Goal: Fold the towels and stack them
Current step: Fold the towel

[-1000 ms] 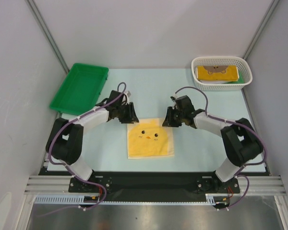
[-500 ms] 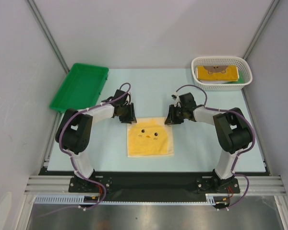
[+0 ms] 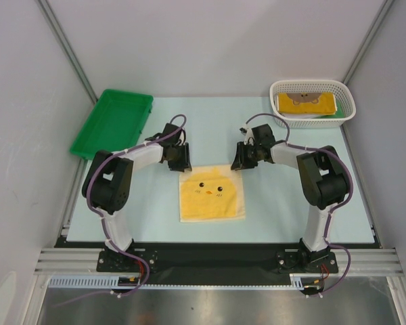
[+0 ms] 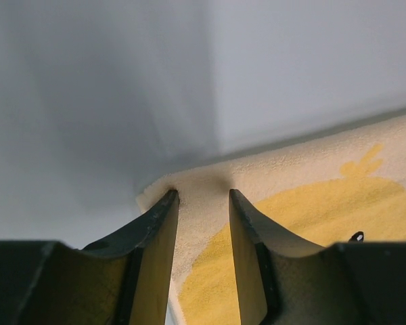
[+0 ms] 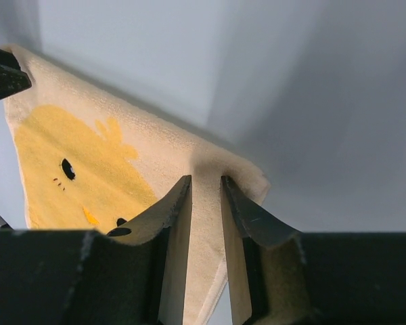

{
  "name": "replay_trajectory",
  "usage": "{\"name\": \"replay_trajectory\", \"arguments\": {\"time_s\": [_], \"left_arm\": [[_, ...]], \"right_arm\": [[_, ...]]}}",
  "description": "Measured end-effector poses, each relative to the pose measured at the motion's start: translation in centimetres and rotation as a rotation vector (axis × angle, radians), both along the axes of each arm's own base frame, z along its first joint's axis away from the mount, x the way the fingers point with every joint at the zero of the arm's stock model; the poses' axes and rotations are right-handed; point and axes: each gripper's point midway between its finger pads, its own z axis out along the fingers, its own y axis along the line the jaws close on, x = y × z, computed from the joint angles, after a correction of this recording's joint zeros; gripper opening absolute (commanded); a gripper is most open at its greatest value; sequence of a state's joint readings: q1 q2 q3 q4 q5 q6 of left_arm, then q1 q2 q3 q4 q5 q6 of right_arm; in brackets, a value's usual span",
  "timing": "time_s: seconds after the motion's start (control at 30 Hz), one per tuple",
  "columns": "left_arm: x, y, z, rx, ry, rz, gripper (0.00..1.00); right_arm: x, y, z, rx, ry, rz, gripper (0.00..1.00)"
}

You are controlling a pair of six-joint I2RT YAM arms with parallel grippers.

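My left gripper (image 3: 181, 166) and right gripper (image 3: 239, 164) stood slightly open, each straddling a far corner of the flat towel (image 3: 212, 196).

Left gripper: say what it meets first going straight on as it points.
Probably the far corner of the yellow chick towel: the left gripper has its open fingertips straddling it, with the table right beneath. Depth is hard to judge.
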State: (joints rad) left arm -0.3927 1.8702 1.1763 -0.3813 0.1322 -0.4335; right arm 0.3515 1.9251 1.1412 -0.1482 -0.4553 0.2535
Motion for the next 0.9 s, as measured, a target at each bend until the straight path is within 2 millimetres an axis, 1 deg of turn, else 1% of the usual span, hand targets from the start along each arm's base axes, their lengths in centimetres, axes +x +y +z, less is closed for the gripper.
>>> {"name": "replay_trajectory", "arguments": {"time_s": [0.13,0.33,0.5,0.63,0.73,0.8,0.9], "left_arm": [[0.0,0.1,0.0,0.008,0.003,0.002,0.43],[0.5,1.1,0.9,0.063,0.0,0.004,0.44],[1.5,2.0,2.1,0.092,-0.028,-0.016,0.46],[1.8,2.4,2.3,0.107,-0.05,-0.095,0.47],[1.7,2.5,2.2,0.13,-0.057,-0.182,0.46],[2.0,2.2,2.1,0.128,-0.062,-0.246,0.45],[2.4,1.8,1.7,0.108,-0.064,-0.324,0.45]], "right_arm": [[0.0,-0.1,-0.1,-0.005,0.0,0.01,0.3],[0.0,-0.3,0.0,0.0,-0.003,0.02,0.35],[0.1,-1.5,0.4,-0.007,-0.007,0.028,0.39],[0.4,-2.3,1.2,-0.038,-0.008,0.057,0.43],[1.3,-2.6,2.5,-0.058,-0.046,0.094,0.45],[1.8,-2.6,3.1,-0.072,-0.075,0.127,0.46],[2.1,-2.6,2.9,-0.082,-0.088,0.185,0.46]]}}
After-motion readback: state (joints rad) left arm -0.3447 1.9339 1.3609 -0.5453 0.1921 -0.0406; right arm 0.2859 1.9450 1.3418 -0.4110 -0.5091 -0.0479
